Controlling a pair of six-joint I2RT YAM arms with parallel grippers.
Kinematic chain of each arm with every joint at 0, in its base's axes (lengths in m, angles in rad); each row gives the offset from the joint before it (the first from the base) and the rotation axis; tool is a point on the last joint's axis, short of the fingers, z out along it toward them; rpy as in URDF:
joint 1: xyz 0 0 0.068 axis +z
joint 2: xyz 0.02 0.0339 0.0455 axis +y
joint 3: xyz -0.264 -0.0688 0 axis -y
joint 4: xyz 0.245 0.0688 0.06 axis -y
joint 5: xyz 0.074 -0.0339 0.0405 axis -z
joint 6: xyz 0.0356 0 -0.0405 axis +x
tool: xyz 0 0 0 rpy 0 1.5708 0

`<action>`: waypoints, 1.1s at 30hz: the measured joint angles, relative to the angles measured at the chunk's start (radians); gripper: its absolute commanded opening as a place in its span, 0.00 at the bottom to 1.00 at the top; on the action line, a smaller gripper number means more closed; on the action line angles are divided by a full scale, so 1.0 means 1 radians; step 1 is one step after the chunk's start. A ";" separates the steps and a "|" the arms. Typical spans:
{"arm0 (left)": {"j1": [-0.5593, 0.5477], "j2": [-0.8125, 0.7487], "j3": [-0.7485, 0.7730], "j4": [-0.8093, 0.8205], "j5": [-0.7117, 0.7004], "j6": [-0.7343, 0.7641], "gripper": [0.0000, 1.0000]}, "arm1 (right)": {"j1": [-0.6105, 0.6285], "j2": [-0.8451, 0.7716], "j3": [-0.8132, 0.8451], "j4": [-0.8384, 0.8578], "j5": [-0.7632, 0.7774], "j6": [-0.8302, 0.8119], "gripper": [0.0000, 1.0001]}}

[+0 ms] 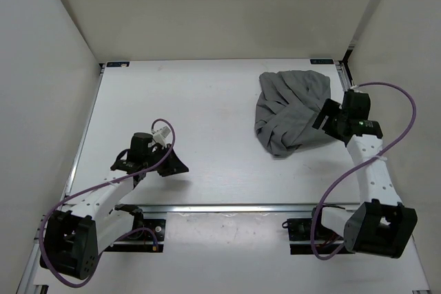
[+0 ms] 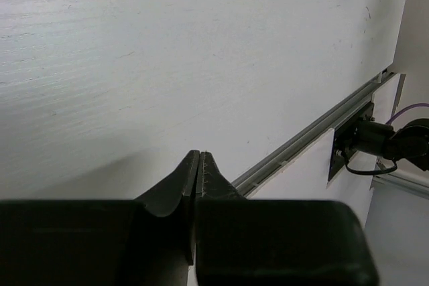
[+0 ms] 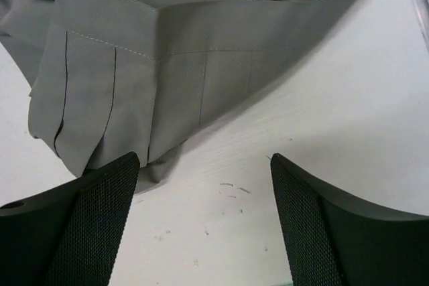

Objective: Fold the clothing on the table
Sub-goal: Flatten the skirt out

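Left pincer (image 1: 172,164) sits in the lower left of the overhead view, just past the metal rail (image 1: 227,206) at the near edge of the table (image 1: 207,101). Its own camera shows the jaws pressed together with nothing between them, low over bare white tabletop; whether the tips touch the surface I cannot tell. Further up and to the right, the right pincer (image 3: 204,165) stands wide open and holds nothing. It is at the lower right edge of the skirt (image 1: 293,108), with its fingers well above the cloth. The grey pleated skirt lies bunched in a loose heap in the upper right of the table, near the far right corner.
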 measured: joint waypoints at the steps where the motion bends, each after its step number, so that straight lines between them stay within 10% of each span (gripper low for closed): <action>1: 0.000 0.000 0.000 -0.002 -0.001 0.000 0.14 | -0.004 0.023 0.003 0.014 -0.031 -0.008 0.80; 27: 0.003 -0.018 0.000 0.011 0.004 0.003 0.03 | -0.047 0.407 0.073 0.336 -0.256 0.145 0.51; 29: 0.004 -0.018 -0.001 0.014 0.008 0.002 0.04 | -0.041 0.431 0.074 0.346 -0.247 0.144 0.40; 30: 0.005 -0.018 -0.002 0.017 0.010 0.002 0.03 | -0.036 0.451 0.076 0.346 -0.246 0.141 0.10; 31: 0.005 -0.018 -0.002 0.020 0.011 0.000 0.03 | -0.031 0.469 0.077 0.346 -0.243 0.135 0.01; 33: 0.005 -0.018 -0.006 0.028 0.015 -0.002 0.03 | -0.022 0.502 0.077 0.342 -0.240 0.143 0.00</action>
